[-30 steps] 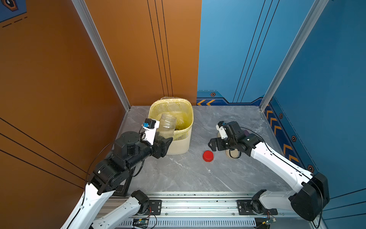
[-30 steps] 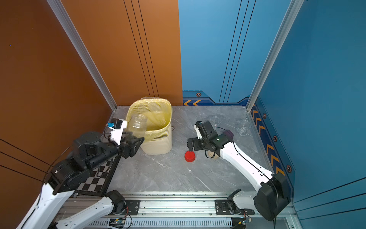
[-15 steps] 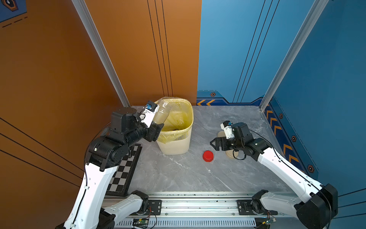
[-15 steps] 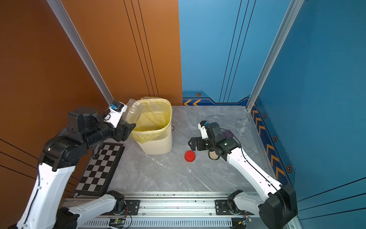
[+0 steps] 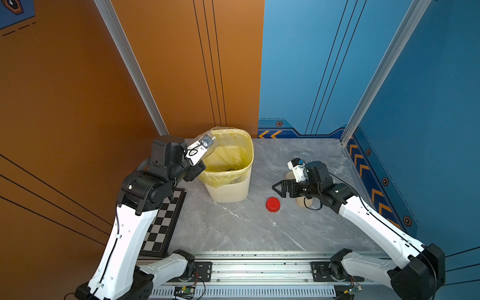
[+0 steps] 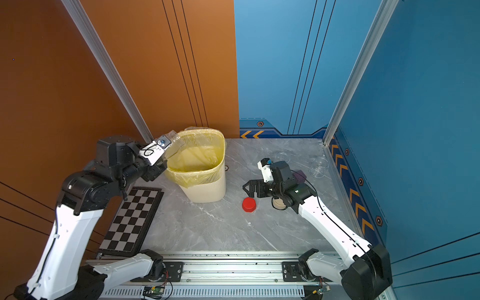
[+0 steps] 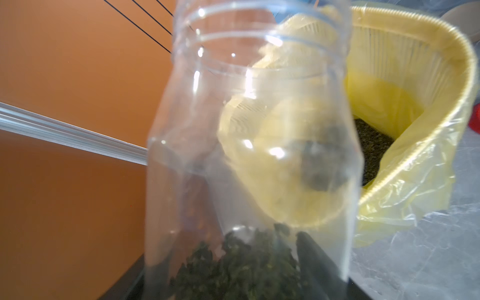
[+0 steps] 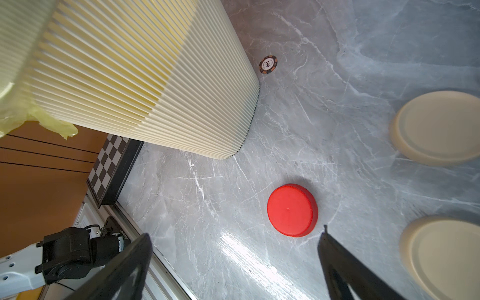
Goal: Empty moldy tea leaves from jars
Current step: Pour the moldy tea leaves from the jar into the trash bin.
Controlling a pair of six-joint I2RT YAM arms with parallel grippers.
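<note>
— Since a second ago our left arm has swung up and back, baring the chessboard [image 5: 161, 223], hasn't it?
— Yes. Nearest us the red lid [image 5: 272, 204] lies on the table [image 5: 233, 228]; our right gripper [image 5: 276, 188] hangs just behind it, jaws spread wide, empty.
— And the bin [image 5: 228, 189]?
— Loose leaves [image 7: 374, 150] lie in its yellow bag [image 5: 220, 179]. At its far left rim our left gripper [image 7: 220, 254] clamps the tilted jar [image 7: 249, 155], tea leaves [image 7: 241, 267] at its base end.
— Farther back?
— We see another clear jar [image 6: 319, 166] by the table's far right edge.
</note>
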